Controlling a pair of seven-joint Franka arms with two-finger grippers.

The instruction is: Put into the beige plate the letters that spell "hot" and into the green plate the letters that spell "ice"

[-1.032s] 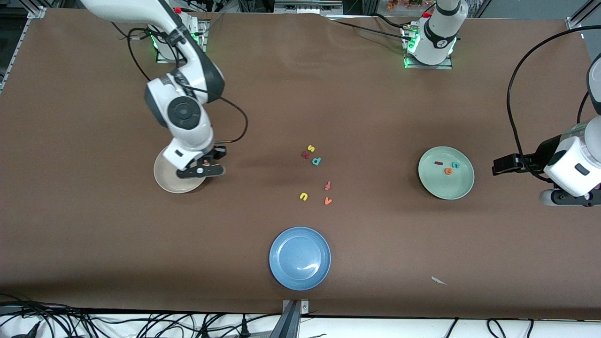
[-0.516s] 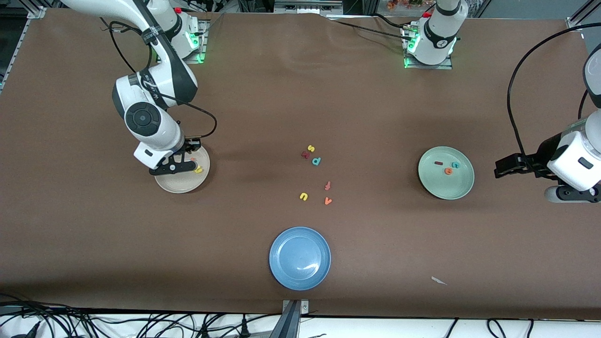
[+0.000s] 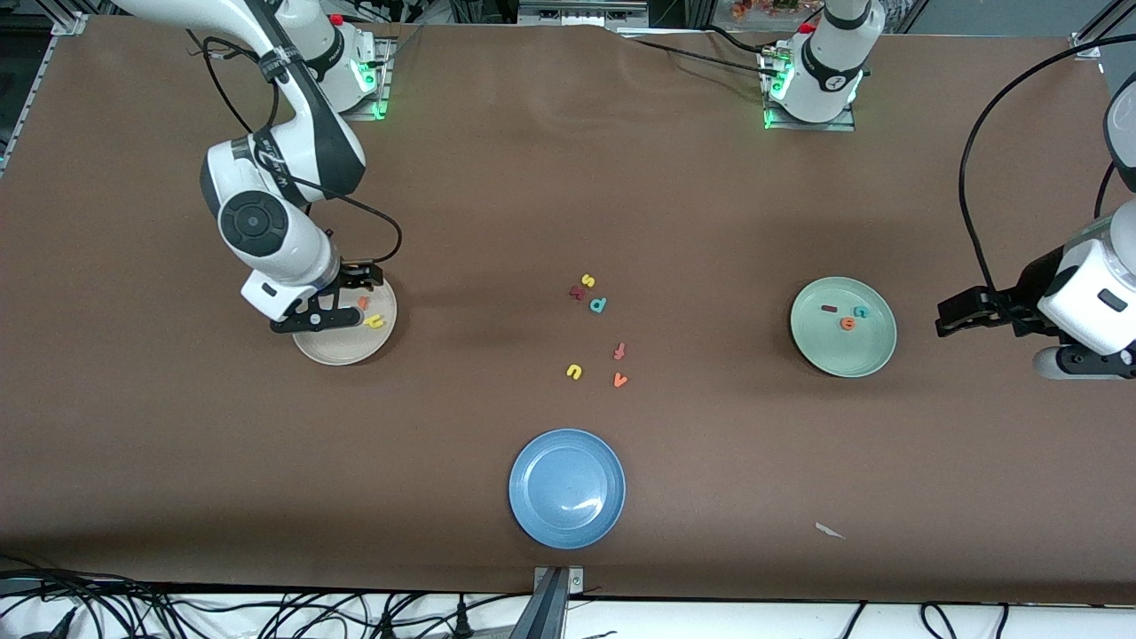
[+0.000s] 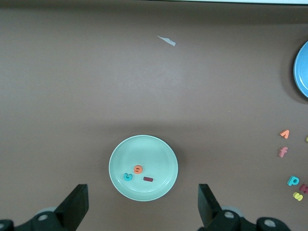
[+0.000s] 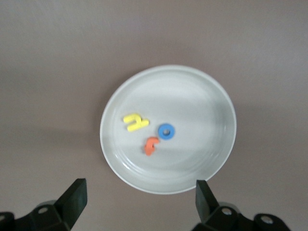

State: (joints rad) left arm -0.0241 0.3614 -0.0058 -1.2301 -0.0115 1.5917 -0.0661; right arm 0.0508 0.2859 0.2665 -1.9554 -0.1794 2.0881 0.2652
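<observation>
A brown paper-covered tabletop [image 3: 532, 177] fills the scene, cables along its edge. The right claw [image 5: 139, 204] — now open, shifted off — hangs over the round cream-beige plate [image 5: 202, 96] holding yellow "h" [image 5: 135, 122], blue "o" [image 5: 165, 131], orange "t" [image 5: 151, 145]. The left claw [image 4: 143, 209], open, waits near the pale mint-green plate [image 4: 159, 149] — red "i" [image 4: 148, 179], teal "c" [image 4: 128, 176], orange "e" [image 4: 138, 169] inside.

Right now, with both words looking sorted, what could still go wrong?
The right gripper hangs open well above the beige plate; if it dips while swinging away, it might nudge the plate or the h, o and t. The left gripper, open high up beside the green plate, could clip its rim only if it came down.
</observation>
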